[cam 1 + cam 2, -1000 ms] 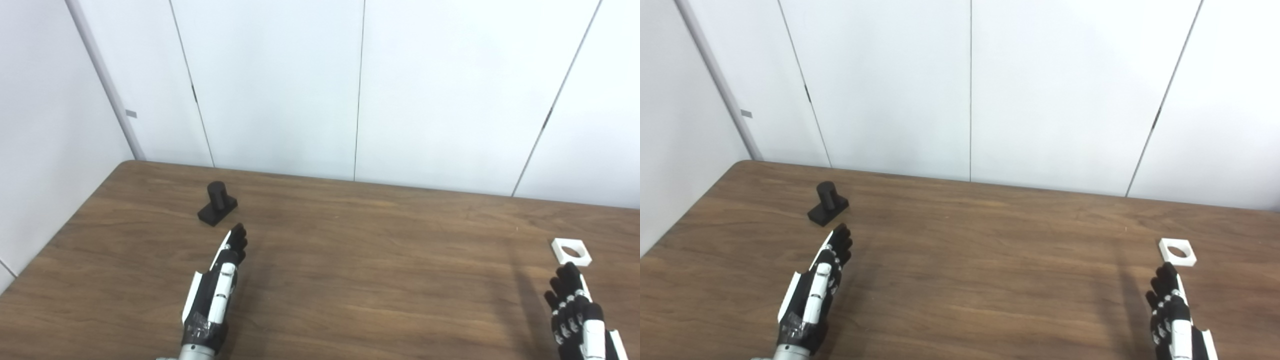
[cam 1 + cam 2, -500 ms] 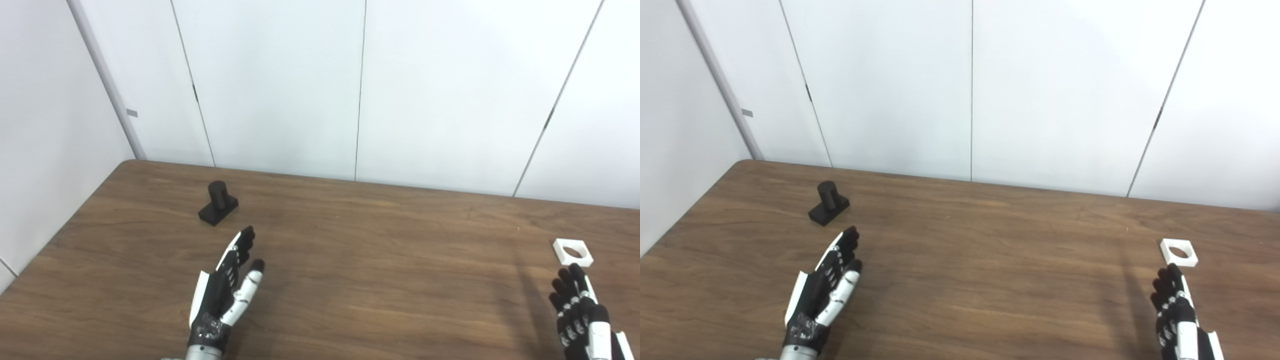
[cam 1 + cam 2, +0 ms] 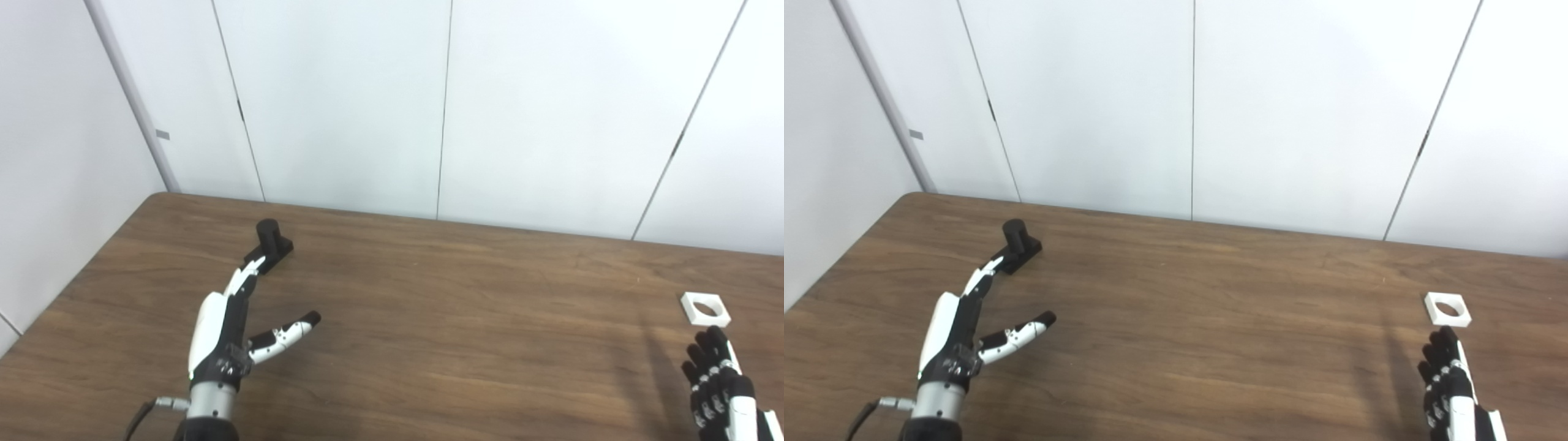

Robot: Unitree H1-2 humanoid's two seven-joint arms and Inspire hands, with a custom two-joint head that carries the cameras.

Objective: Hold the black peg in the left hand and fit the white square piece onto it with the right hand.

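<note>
Black peg (image 3: 268,241) stands upright on its flat base at the far left of the tabletop (image 3: 429,318), untouched. Left hand (image 3: 228,324) lies on the near side of the peg, released: fingers stretched straight toward the peg, thumb splayed out to the right, nothing held. Fingertips (image 3: 256,264) appear just short of the near edge of the peg's base; contact cannot be confirmed from either view. Key relation: the peg lies straight ahead of the left hand along the line of its fingers, with the peg's long axis vertical, so the post stands crosswise to the outstretched fingers; judged, a short forward reach and a wrap around the post is what the grasp calls for. White square piece (image 3: 705,308), round hole upward, lies flat well to the right of the peg, far across the tabletop. Right hand (image 3: 719,383) sits near it on the near side, fingers extended and apart, empty, clearly the nearer hand for that piece. Neither part grasped yet.
</note>
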